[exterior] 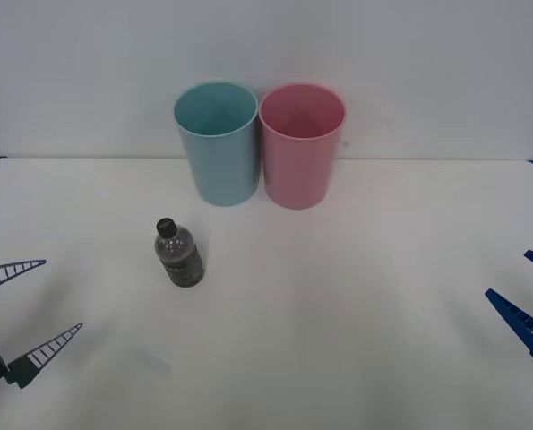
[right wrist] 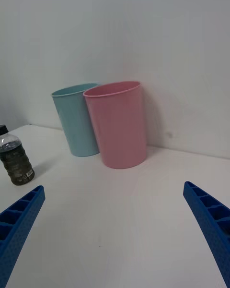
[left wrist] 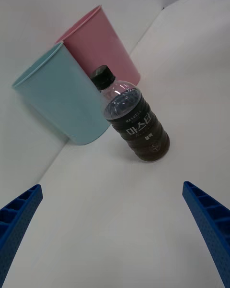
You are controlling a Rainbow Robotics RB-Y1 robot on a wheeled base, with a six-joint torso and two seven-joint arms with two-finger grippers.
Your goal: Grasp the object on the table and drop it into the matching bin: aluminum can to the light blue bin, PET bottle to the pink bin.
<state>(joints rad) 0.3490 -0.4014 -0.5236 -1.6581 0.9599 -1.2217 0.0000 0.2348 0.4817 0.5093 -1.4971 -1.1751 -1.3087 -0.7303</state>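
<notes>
The PET bottle (exterior: 178, 253) stands upright on the white table (exterior: 356, 322), left of centre, with dark liquid and a black cap. Behind it the light blue bin (exterior: 218, 148) and the pink bin (exterior: 301, 148) stand side by side at the table's far edge, the pink one on the right. My left gripper (exterior: 62, 294) hovers open at the left edge, a good way from the bottle. In the left wrist view the bottle (left wrist: 134, 122) stands ahead of the open fingers (left wrist: 19, 216). My right gripper (exterior: 508, 273) is open at the right edge, facing the bins.
A plain white wall rises directly behind the two bins. In the right wrist view the pink bin (right wrist: 117, 125) stands in front of the light blue bin (right wrist: 74, 120), with the bottle (right wrist: 16, 161) off to the side.
</notes>
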